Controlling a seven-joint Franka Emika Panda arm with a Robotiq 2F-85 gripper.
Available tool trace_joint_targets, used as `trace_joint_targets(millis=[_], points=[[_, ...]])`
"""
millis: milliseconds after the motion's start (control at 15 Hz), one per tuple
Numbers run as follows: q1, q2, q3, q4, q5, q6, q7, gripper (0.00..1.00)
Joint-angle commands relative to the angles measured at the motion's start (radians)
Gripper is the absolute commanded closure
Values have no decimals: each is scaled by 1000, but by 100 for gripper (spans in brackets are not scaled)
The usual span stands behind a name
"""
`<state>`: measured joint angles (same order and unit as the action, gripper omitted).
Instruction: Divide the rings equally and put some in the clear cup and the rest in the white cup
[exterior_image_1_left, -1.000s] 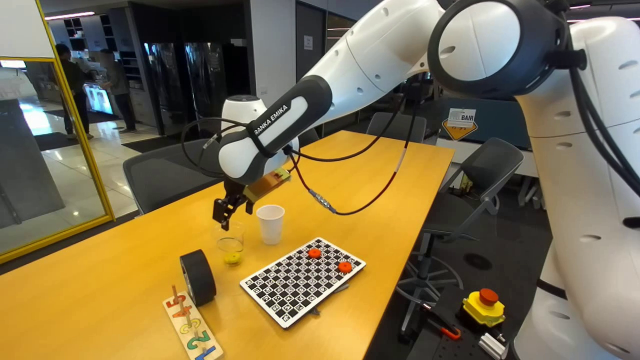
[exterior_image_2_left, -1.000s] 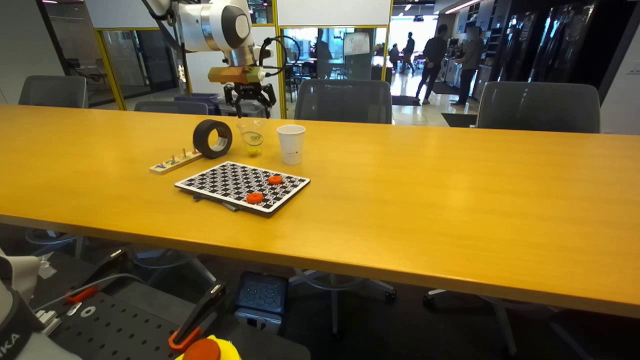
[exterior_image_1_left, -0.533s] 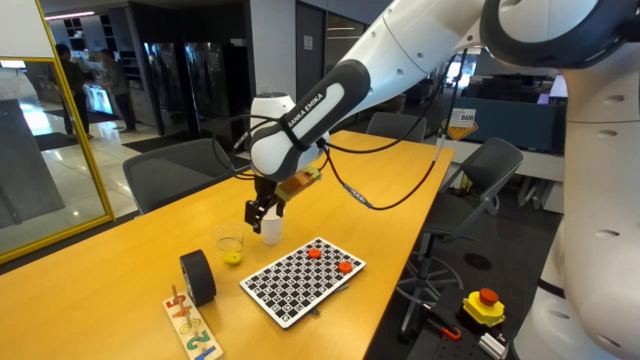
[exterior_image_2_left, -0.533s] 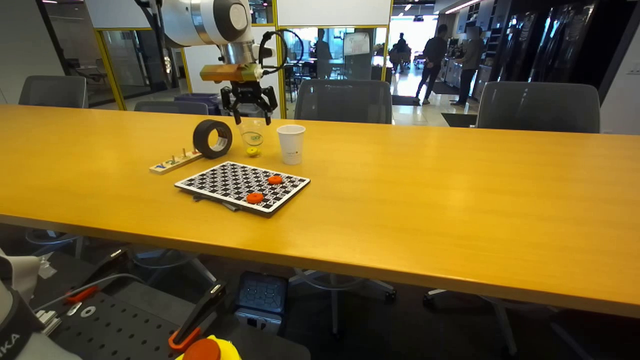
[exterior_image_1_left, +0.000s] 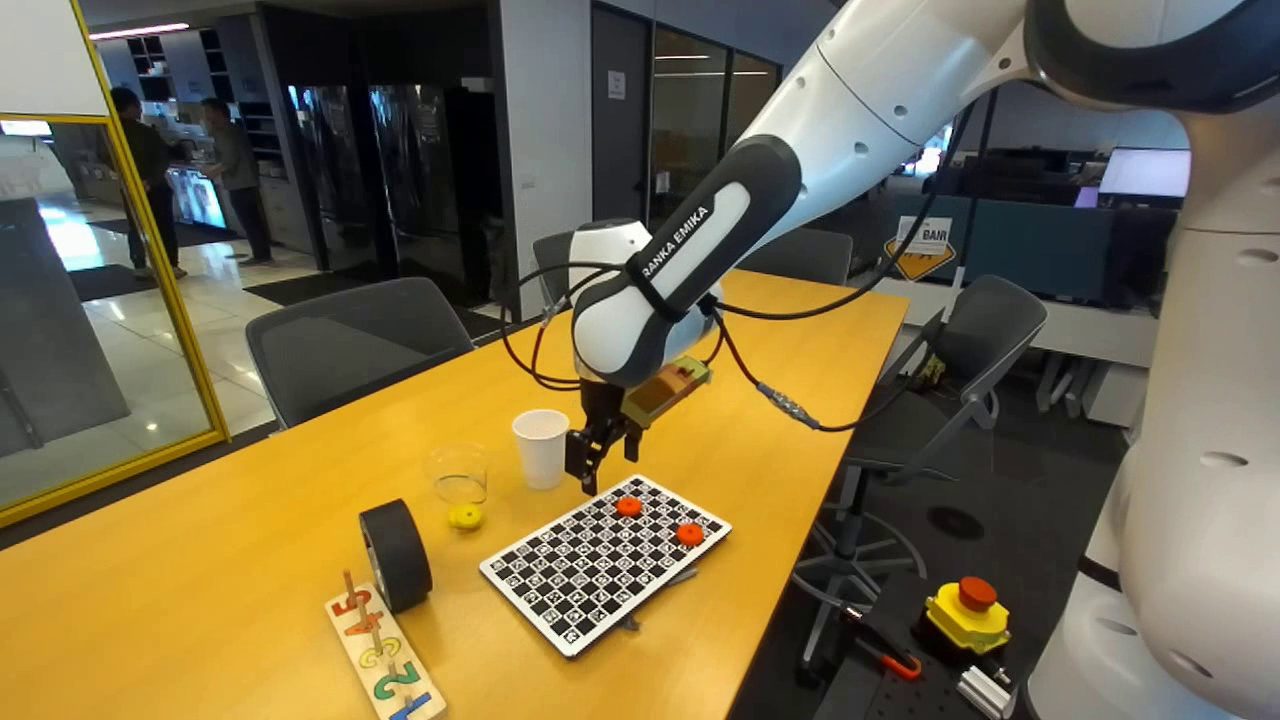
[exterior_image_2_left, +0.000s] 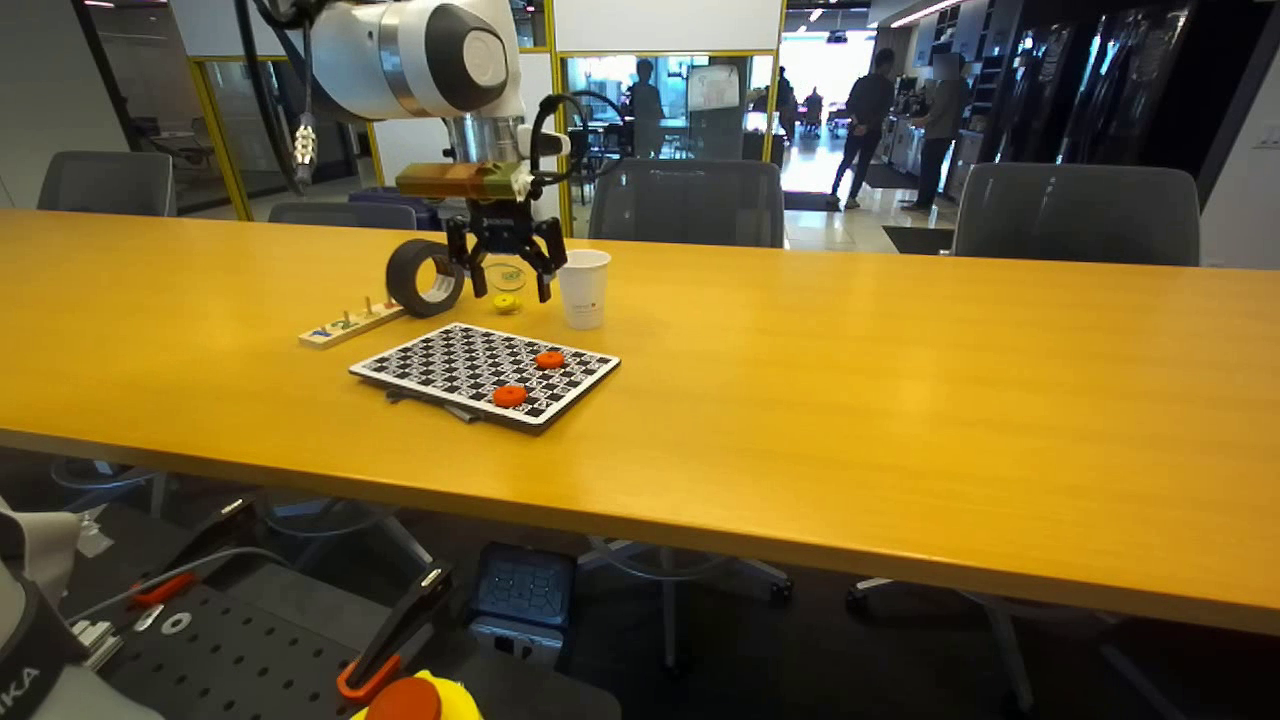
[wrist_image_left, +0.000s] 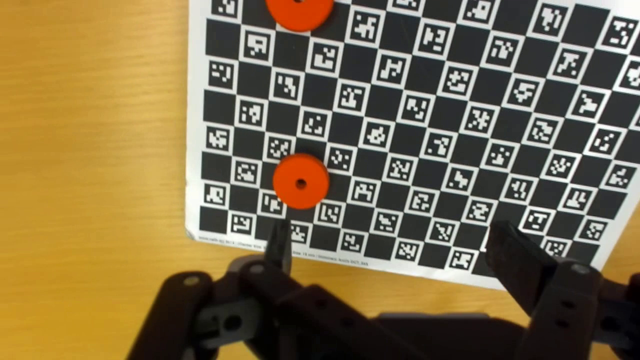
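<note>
fingers (wrist_image_left: 522, 270) now nearer checkered board (exterior_image_1_left: 603, 567)

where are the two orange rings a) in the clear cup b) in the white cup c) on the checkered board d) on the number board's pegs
c, since both exterior views show the two orange rings lying flat and apart from each other on the checkered board.

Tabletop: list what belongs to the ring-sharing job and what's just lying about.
For the job:
two orange rings
clear plastic cup, yellow ring inside
tapered white cup

Lying about:
black-and-white checkered board
thick black tape roll
numbered wooden peg strip
</note>
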<state>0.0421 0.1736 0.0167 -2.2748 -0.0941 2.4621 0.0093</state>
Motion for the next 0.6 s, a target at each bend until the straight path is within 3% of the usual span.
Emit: trace_joint_targets(millis=[0,533], points=[[-18,18,-1,-8,19,4,-24,0],[-62,159,2,70,74,-10,-89,0]])
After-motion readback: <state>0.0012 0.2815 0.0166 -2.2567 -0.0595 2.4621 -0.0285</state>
